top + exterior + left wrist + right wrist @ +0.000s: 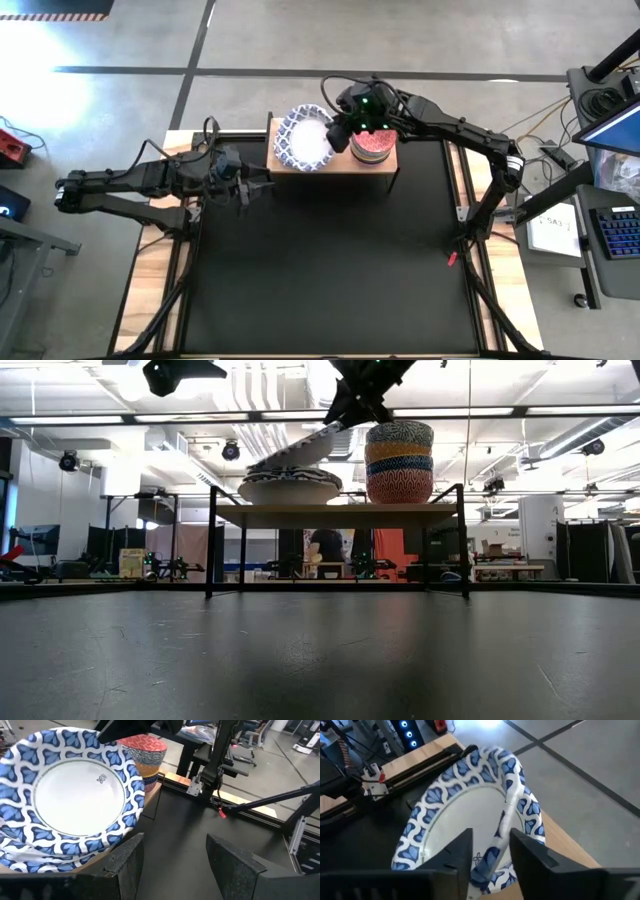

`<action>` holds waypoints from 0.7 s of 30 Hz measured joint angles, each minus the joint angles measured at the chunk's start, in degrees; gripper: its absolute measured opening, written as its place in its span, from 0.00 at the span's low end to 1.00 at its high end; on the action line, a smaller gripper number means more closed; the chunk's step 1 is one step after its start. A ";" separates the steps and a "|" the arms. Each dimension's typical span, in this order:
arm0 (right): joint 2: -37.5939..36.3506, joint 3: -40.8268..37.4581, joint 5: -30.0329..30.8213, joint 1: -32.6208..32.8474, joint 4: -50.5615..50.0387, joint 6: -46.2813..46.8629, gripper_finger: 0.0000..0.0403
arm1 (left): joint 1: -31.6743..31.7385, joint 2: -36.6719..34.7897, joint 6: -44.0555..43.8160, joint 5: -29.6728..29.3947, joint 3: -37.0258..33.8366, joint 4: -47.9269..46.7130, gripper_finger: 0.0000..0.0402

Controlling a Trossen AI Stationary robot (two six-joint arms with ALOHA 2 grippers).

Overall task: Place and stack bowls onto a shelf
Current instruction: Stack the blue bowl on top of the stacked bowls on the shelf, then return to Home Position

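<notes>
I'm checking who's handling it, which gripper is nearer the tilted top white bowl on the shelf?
Right. The right gripper has its fingers astride the top white bowl's rim; the left gripper waits off the shelf's left end.

Arms: we see two dark, jointed arms, left arm (130,185) and right arm (470,135).
Cables: black loops.
Lights: green glow on the right wrist.
</notes>
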 joint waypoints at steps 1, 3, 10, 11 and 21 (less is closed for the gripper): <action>0.00 0.00 0.08 0.00 0.22 -0.04 0.32 | 0.00 0.02 0.08 -0.07 0.00 0.00 0.49; 0.00 0.00 0.31 0.00 0.97 -0.56 0.35 | 0.00 0.02 0.11 -0.07 0.00 0.00 0.49; 0.02 0.00 9.56 0.00 1.68 -3.92 0.38 | 0.00 0.04 0.13 -0.04 0.00 -0.07 0.49; 0.02 0.00 10.64 0.00 1.71 -4.19 0.38 | 0.00 0.04 0.13 -0.04 0.00 -0.09 0.49; -0.67 -0.05 11.52 0.05 1.29 -4.98 0.37 | 0.00 0.46 0.13 0.02 0.00 -0.85 0.49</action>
